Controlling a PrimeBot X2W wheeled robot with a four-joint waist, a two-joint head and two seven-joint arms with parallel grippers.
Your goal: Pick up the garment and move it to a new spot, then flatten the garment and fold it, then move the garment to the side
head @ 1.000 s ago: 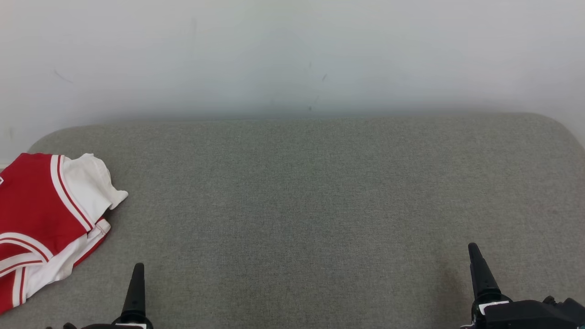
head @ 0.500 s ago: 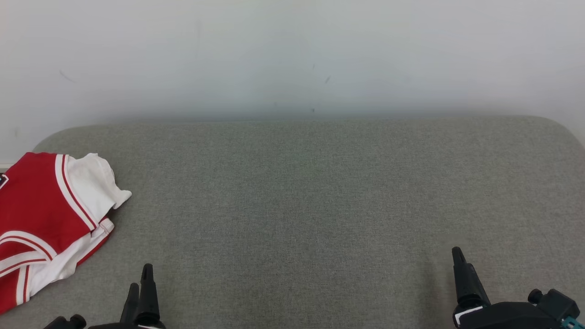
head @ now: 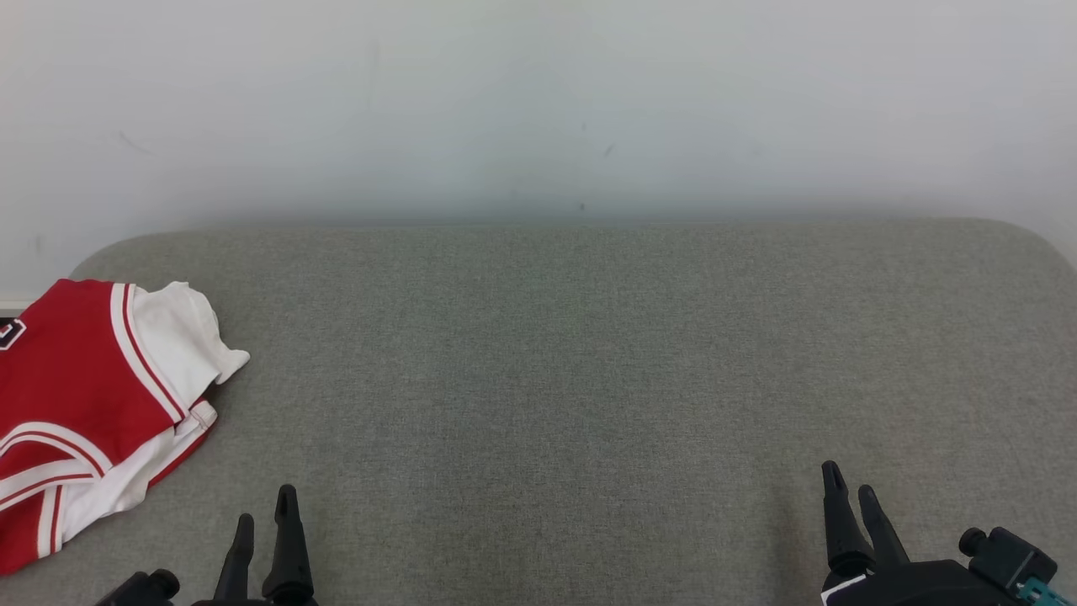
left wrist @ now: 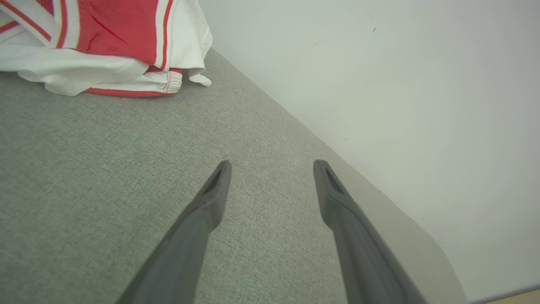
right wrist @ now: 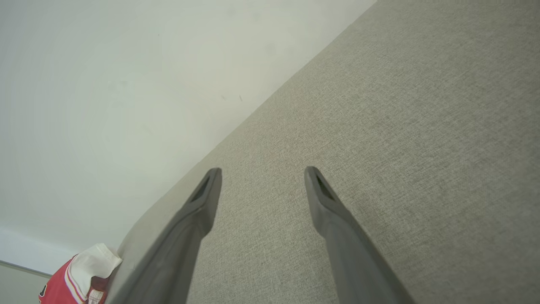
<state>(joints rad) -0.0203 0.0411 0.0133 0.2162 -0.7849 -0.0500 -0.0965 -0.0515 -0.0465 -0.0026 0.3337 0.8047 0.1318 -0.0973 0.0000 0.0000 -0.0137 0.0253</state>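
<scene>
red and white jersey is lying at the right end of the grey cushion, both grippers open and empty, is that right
Not quite: the red and white jersey lies at the left end of the grey cushion, as the head view shows. The left gripper and right gripper are open and empty.

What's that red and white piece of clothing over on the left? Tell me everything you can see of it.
The garment looks like soft, jersey-like cloth: red, with white bands edged in thin red stripes and a plain white section on its right side. A stitched white hem with red trim peeks out underneath. It lies in loose, rumpled layers at the left end of the grey padded surface, partly cut off by the head view's edge. Nothing else is seen touching it.
</scene>
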